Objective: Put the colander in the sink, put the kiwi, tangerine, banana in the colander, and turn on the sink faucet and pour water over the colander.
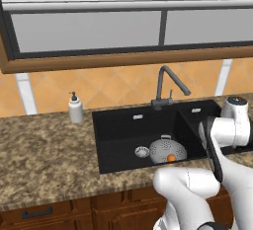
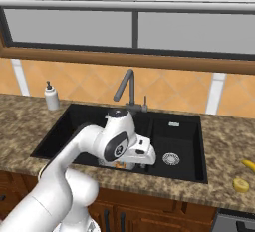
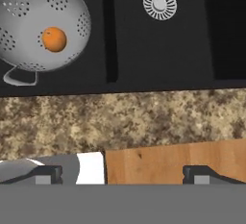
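Note:
The grey colander [image 1: 167, 149] sits in the large basin of the black sink [image 1: 118, 135], with the tangerine [image 1: 171, 158] inside it. The hand view looks down on the colander [image 3: 43, 31] and the tangerine [image 3: 54, 39] at upper left. My gripper [image 3: 124, 176] is open with nothing between its fingers. It hangs over the counter's front edge, in front of the divider and the smaller basin. The banana [image 2: 249, 165] and a small round fruit, seemingly the kiwi [image 2: 241, 185], lie on the counter far right of the sink. The dark faucet [image 1: 168, 83] stands behind the sink.
A white soap dispenser [image 1: 75, 108] stands on the granite counter left of the sink. The smaller basin's silver drain [image 3: 160, 3] lies right of the divider. A window runs along the tiled wall behind. Wooden cabinet fronts [image 3: 173, 163] are below the counter edge.

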